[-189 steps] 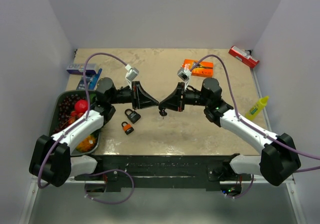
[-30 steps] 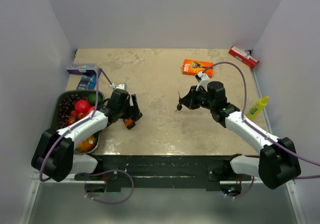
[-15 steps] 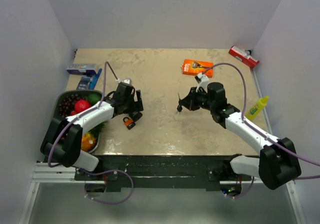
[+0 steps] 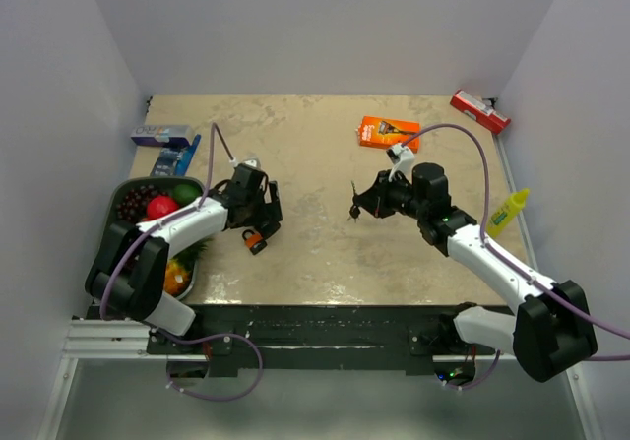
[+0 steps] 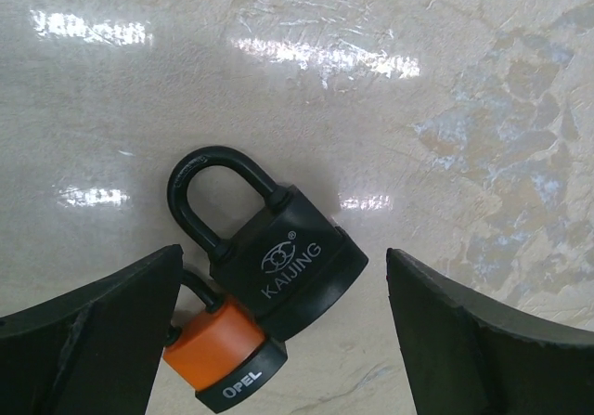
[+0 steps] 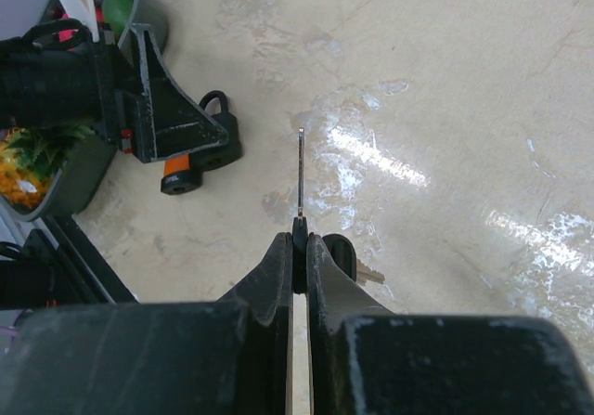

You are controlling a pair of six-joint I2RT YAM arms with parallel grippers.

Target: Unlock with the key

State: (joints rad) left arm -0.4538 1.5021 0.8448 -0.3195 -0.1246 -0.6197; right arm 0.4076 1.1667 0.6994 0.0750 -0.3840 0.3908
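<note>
Two padlocks lie touching on the table: a black one (image 5: 278, 257) marked KAIJING and a smaller orange one (image 5: 223, 355) marked OPEL. My left gripper (image 5: 283, 252) hangs open just above them, one finger on each side, touching neither. In the top view it (image 4: 264, 221) covers the black padlock, and the orange padlock (image 4: 254, 244) shows at its near side. My right gripper (image 6: 299, 239) is shut on the black head of a key (image 6: 301, 178), blade pointing forward. A second key (image 6: 342, 252) dangles beside it. The right gripper (image 4: 360, 207) is held above the table, well right of the padlocks.
A dark bowl (image 4: 148, 181) of fruit sits at the left edge beside the left arm. A blue box (image 4: 163, 136) lies behind it. An orange packet (image 4: 388, 132), a red item (image 4: 479, 111) and a yellow bottle (image 4: 507, 212) lie at the back and right.
The left gripper has moved left and well down and settled over the padlocks, its jaws now wide open. The right gripper with the key has moved right and down.
</note>
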